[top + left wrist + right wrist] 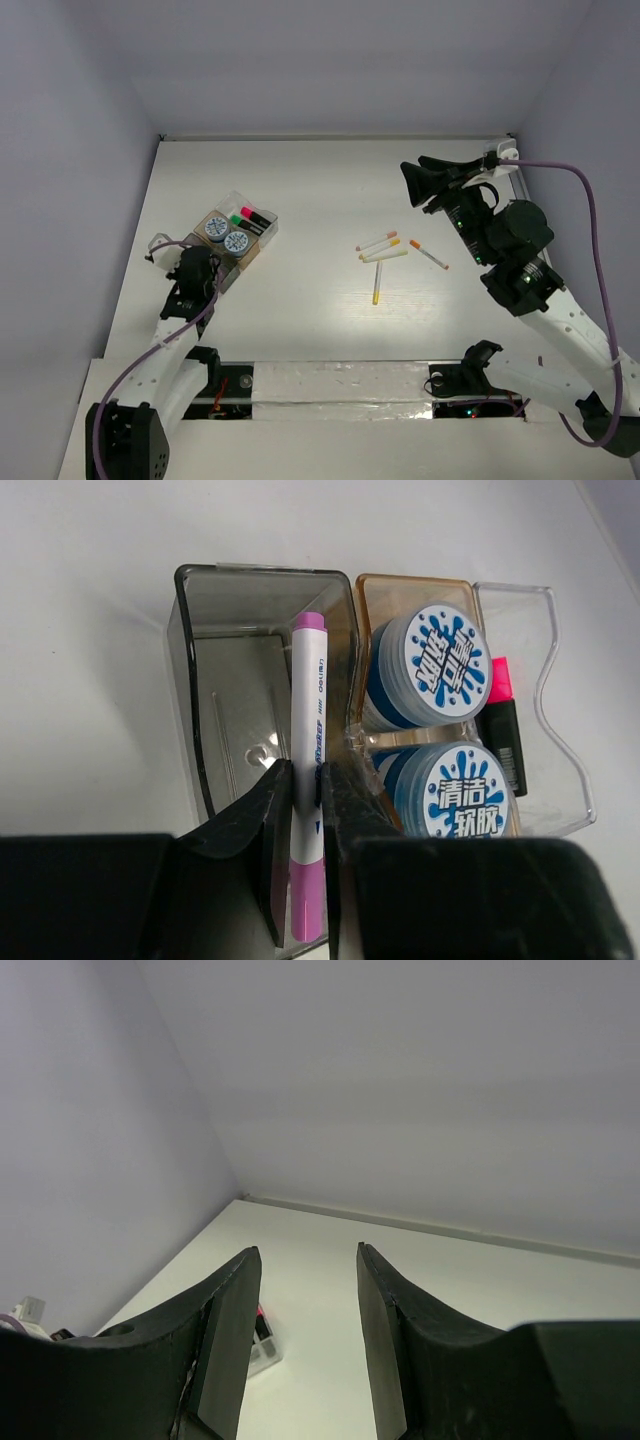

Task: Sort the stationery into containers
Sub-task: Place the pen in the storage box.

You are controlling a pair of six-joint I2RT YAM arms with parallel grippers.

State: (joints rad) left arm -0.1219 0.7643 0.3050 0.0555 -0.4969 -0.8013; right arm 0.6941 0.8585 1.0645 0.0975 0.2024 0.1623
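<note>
Clamped between the left fingers (282, 800) is a pink-tipped white pen (308, 690), held over the smoky grey tray (200, 660), which shows nothing else inside. Just beside that tray, the tan tray (362, 595) already holds two blue-white discs (440, 660). The clear tray (565, 740) beyond it holds a pink-capped marker (503, 725) and a green-capped marker (237, 218). Five thin pens (384, 256) lie loose on the bench (300, 330), well apart from the trays. Past them the right fingers (235, 1300) stand part open and empty. Roughly half sorted, I judge; only pens remain
</note>
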